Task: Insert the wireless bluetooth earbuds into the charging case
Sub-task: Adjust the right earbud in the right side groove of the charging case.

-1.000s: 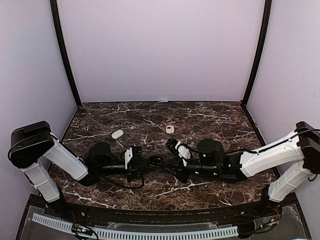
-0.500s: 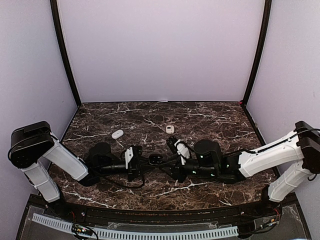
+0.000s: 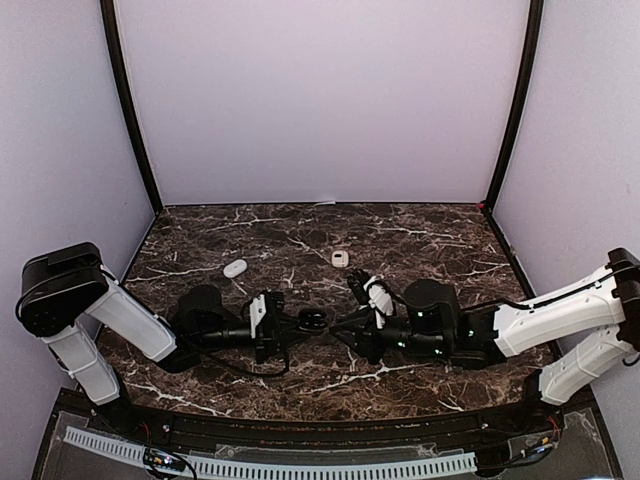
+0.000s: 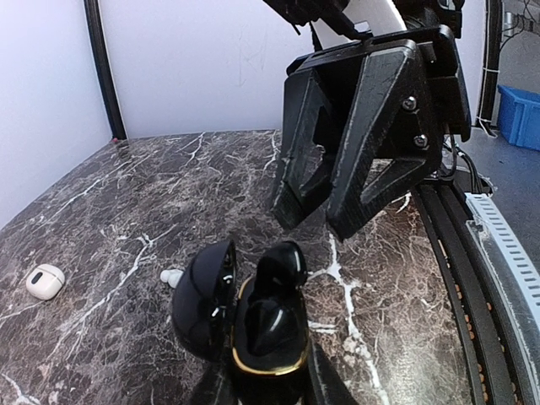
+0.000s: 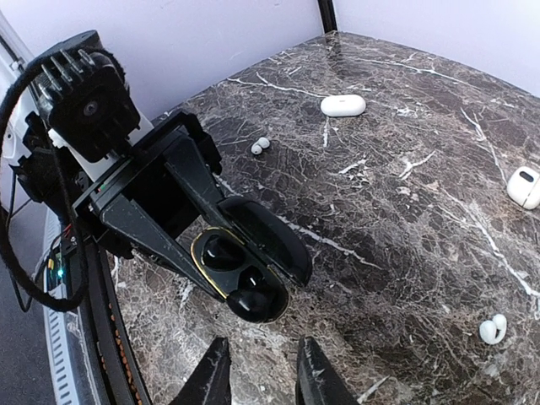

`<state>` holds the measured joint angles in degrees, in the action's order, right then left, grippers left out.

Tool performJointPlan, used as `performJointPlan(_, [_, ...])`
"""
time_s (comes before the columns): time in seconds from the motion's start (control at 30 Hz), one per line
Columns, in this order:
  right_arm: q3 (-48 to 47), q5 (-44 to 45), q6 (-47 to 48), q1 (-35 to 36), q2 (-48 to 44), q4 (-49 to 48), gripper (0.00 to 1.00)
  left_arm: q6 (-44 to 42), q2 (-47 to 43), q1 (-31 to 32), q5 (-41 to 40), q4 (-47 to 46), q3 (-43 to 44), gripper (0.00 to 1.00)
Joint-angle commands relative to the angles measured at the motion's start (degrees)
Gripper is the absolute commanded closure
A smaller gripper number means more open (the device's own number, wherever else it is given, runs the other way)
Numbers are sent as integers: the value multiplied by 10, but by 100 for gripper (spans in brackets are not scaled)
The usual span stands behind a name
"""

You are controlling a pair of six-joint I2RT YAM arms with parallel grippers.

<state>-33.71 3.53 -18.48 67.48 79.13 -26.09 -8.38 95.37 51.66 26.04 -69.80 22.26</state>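
My left gripper is shut on a black charging case with a gold rim, its lid swung open. A glossy black earbud sits at the case's far end, sticking up over the rim; it also shows in the right wrist view as the black earbud. My right gripper stands open and empty a short way off the case, its fingers pointing at it. Small white earbuds lie on the marble, with one more white earbud on the other side.
A closed white case lies at the back left. A second white case sits behind the grippers. A white earbud rests just left of the open lid. Purple walls enclose the marble table.
My right gripper has drawn back to the right, away from the case, with its jaws parted. The black earbud stays in the case. The left arm has not moved.
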Motion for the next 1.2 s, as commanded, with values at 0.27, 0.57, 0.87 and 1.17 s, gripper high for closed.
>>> performJointPlan(0.27, [-19,8,47,1,6,2,73,0,-12,4,33,-22,5,90])
performJointPlan(0.57, [-31,12,50,9,27,-2,73,1,-11,4,36,-22,5,90])
performJointPlan(0.87, [-49,34,52,13,50,-5,75,3,-9,4,36,-23,6,90])
performJointPlan(1.17, [-55,45,50,14,53,-7,82,0,-10,4,36,-21,6,90])
